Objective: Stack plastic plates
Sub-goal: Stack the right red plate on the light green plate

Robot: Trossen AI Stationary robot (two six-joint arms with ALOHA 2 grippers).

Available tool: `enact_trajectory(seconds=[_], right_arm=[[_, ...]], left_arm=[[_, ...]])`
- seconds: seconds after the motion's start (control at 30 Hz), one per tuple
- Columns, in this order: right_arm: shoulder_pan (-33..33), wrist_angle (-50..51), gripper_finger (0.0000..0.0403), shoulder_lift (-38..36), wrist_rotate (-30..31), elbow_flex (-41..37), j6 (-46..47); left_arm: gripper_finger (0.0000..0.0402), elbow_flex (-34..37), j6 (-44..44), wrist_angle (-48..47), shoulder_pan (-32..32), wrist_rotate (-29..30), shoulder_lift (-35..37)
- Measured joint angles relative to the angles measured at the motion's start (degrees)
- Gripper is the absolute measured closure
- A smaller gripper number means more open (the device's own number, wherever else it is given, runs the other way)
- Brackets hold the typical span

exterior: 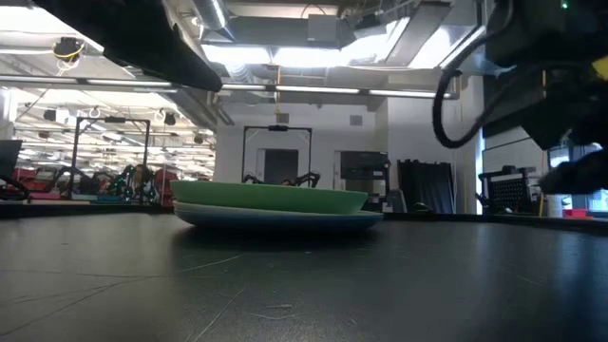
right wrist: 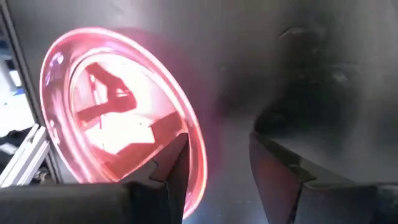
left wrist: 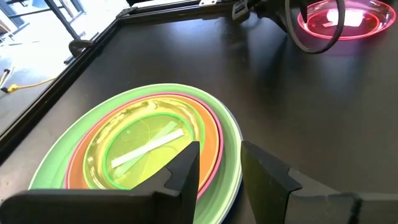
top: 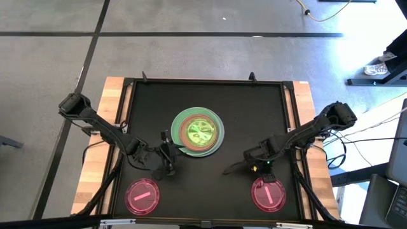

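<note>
Glossy translucent pink-red plastic plate (right wrist: 118, 112); glossy translucent green plastic plate (left wrist: 146, 149) nested in smooth opaque orange plastic plate (left wrist: 208, 134); matt black tabletop (top: 210, 172) with bare wooden edges (top: 102, 140).

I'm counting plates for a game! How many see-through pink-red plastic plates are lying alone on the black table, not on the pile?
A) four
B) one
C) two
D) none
C: the high view shows one translucent pink-red plastic plate near the left gripper and another translucent pink-red plate near the right gripper, both apart from the central stack of round plastic plates.
</note>
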State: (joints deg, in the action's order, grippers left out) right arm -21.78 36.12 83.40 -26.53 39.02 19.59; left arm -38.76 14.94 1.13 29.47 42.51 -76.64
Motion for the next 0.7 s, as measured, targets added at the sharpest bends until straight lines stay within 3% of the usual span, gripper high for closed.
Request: enact_trajectory(seconds=[0.4, 0.7], right_arm=[[0.0, -8.5, 0.0256, 1.2, -3.7, -3.6, 4.4], [0.0, -9.9, 0.0354, 2.7, -5.7, -3.8, 4.4]], left_arm=[[0.0292, 0.0, 0.0, -0.1, 0.0, 0.0, 0.0], [0.0292, 0.0, 0.0, -0.3, 0.0, 0.0, 0.0]])
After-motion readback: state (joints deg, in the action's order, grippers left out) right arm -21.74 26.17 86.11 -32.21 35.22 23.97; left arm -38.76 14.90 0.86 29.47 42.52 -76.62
